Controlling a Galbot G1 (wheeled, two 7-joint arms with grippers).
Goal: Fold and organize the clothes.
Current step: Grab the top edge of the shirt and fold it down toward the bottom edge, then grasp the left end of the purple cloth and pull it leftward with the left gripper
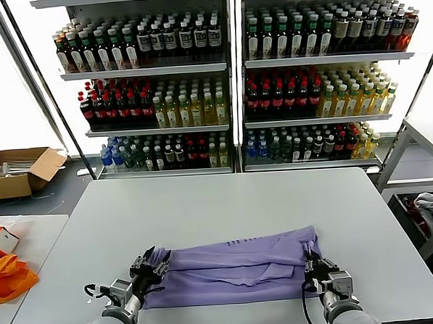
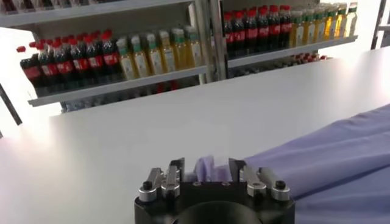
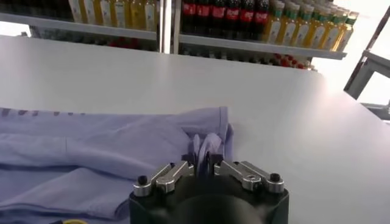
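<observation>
At the counter's (image 1: 226, 205) near edge, both grippers, left (image 1: 151, 265) and right (image 1: 314, 267), rest low at the T-shirt's (image 1: 236, 266) ends, jaws apart with cloth between; drink shelves (image 1: 230, 81) stand behind.

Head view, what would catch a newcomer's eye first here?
A lavender T-shirt, folded into a long band, lies across the near part of the white table. The left gripper sits at its left end and the right gripper at its right end, each with a fold of fabric between its fingers. Behind the table, shelves packed with colourful drink bottles fill the background.
</observation>
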